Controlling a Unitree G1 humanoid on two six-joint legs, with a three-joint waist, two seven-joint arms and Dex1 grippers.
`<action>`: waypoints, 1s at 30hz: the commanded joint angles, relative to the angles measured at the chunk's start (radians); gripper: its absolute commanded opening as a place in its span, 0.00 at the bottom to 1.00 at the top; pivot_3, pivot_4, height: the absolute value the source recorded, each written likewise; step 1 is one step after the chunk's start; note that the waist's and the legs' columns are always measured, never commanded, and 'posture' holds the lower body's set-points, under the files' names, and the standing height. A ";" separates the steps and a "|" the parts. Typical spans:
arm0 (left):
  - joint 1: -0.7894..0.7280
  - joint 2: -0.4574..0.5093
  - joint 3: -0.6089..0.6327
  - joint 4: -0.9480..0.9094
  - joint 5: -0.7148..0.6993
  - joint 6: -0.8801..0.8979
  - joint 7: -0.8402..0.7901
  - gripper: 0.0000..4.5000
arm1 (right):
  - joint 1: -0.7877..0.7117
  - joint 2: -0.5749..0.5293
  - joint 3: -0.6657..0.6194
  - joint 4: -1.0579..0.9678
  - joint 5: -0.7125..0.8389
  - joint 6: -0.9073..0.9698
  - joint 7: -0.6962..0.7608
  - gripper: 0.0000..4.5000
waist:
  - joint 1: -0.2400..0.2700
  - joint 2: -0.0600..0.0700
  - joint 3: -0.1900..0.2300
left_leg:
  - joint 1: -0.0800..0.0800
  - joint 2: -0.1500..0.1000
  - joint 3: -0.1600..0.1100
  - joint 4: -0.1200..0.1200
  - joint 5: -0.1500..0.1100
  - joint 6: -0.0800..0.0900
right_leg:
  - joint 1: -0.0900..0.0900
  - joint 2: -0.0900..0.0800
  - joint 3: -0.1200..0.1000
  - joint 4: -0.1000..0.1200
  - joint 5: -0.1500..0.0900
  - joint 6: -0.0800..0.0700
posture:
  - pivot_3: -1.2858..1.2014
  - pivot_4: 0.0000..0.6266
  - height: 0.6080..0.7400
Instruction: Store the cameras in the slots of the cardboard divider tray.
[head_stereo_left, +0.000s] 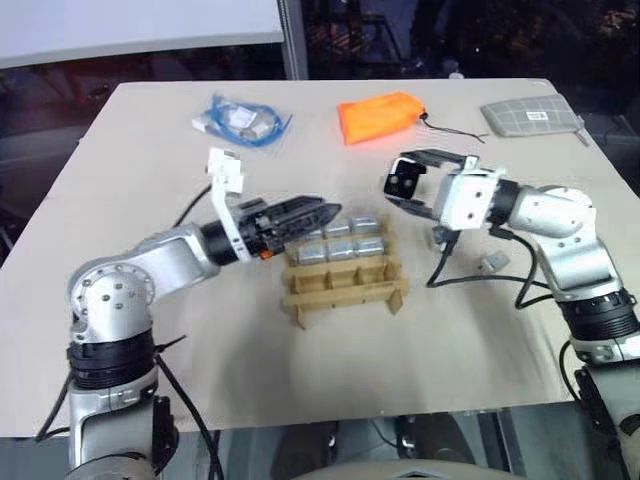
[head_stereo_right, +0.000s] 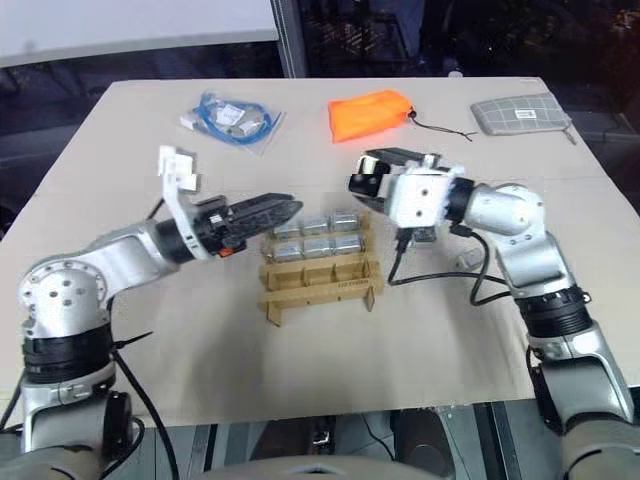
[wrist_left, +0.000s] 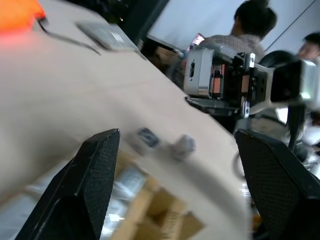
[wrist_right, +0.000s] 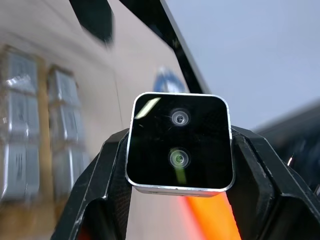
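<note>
The cardboard divider tray (head_stereo_left: 345, 290) stands mid-table. Several silver cameras (head_stereo_left: 340, 238) fill its two back rows, and the front row of slots is bare. My right gripper (head_stereo_left: 403, 185) hovers level above the table, to the right of and behind the tray. It is shut on a camera (wrist_right: 179, 142) with a black two-lens face, which sits between its black fingers (wrist_right: 100, 170). My left gripper (head_stereo_left: 328, 212) reaches in from the left over the tray's back left corner. It is open, with nothing between its fingers (wrist_left: 95, 170). A small grey block (head_stereo_left: 492, 263) lies on the table by the right arm.
Along the table's far side lie a blue cable bundle in a clear bag (head_stereo_left: 240, 120), an orange drawstring bag (head_stereo_left: 378, 114) and a grey checked pouch (head_stereo_left: 528, 115). A black cable (head_stereo_left: 450, 270) hangs from the right wrist. People (wrist_left: 255, 20) sit beyond the table.
</note>
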 joint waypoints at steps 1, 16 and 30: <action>-0.035 -0.022 0.004 -0.028 -0.087 -0.002 0.078 0.84 | -0.037 0.019 0.031 -0.014 -0.038 -0.106 -0.019 0.45 | 0.000 0.000 0.000 | 0.000 0.000 0.000 0.000 0.000 0.000 | 0.000 0.000 0.000 0.000 0.000 0.000 | 0.52 0.24 1.00; -0.111 0.055 -0.038 -0.016 -0.253 0.029 0.166 0.67 | -0.057 0.084 0.102 -0.012 -0.082 -0.168 -0.038 0.45 | -0.002 0.000 0.000 | 0.001 -0.001 0.000 0.000 0.001 -0.001 | 0.001 0.000 -0.001 0.000 0.000 0.000 | 0.52 0.24 1.00; -0.072 0.111 -0.079 -0.013 -0.216 0.036 0.071 0.29 | -0.066 0.058 0.075 -0.004 -0.085 -0.158 -0.074 0.45 | -0.002 0.000 0.000 | 0.001 -0.001 0.000 0.000 0.001 -0.001 | 0.001 0.001 -0.001 0.000 0.000 0.000 | 0.52 0.24 1.00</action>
